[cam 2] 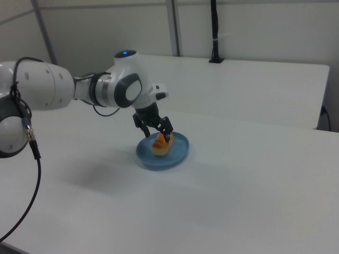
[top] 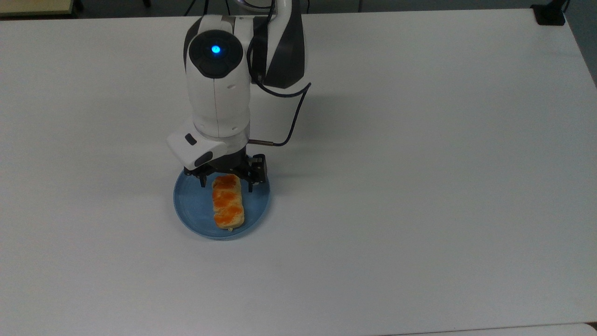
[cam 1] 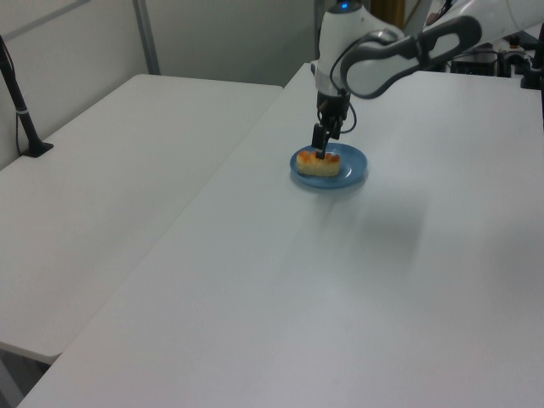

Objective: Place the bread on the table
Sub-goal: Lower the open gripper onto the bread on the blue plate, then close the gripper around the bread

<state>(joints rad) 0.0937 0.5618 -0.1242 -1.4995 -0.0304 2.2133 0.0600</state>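
I'm hovering my black two-finger gripper [top: 226, 183], fingers spread wide, straddling the tan orange-glazed bread [top: 227, 201] on the round blue plate [top: 193, 205], mid plain white table [top: 419, 163].

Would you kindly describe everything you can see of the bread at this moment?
The bread is a small oblong pastry, pale tan on its sides with three glossy orange-brown bumps along its top. It lies flat on the round blue plate, slightly toward the top view's right of the plate's centre, its long axis running up and down in the top view. The open gripper straddles its upper end, one finger on each side; whether the fingers touch it cannot be told. It looks whole and has not been lifted.
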